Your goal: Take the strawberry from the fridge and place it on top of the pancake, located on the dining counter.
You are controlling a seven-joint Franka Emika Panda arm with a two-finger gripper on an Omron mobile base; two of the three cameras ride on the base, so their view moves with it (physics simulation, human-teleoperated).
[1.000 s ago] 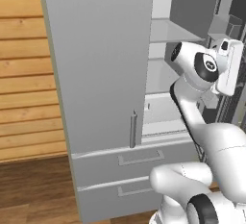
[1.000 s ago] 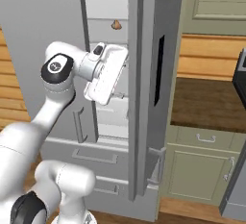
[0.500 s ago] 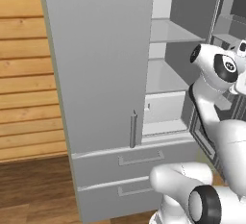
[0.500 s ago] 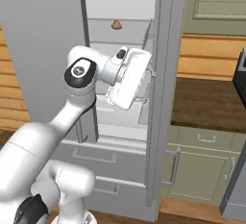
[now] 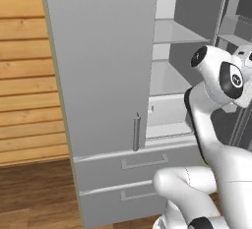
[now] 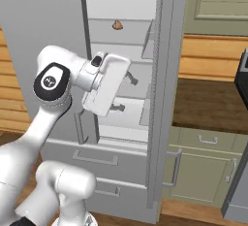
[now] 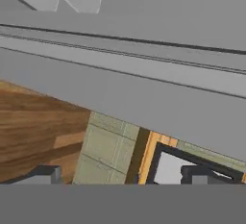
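Note:
The fridge (image 5: 98, 51) is tall and light grey; its left door is closed and its right door (image 6: 167, 74) is swung out, edge-on to the right base view. Pale shelves (image 6: 121, 40) show inside. My gripper (image 6: 127, 94) hangs in the opening at mid-shelf height, open, its dark fingers (image 6: 130, 79) pointing toward the open door with nothing between them. In the hand view the grey door (image 7: 144, 98) runs across close ahead, and my fingertips (image 7: 45, 174) stand far apart. The strawberry is on an upper shelf; the pancake and the dining counter are out of view.
The small tan-brown lumpy strawberry (image 6: 116, 24) sits on an upper fridge shelf. Two drawers (image 5: 142, 163) lie below the doors. Right of the fridge is a wood countertop (image 6: 208, 104) over pale green cabinets (image 6: 203, 171), with a dark appliance (image 6: 243, 79) at the edge. A wood-plank wall (image 5: 24, 75) stands at left.
The right fridge door has swung further open. My hand followed it to the right, then drew back left into the opening, and the fingers spread a little wider.

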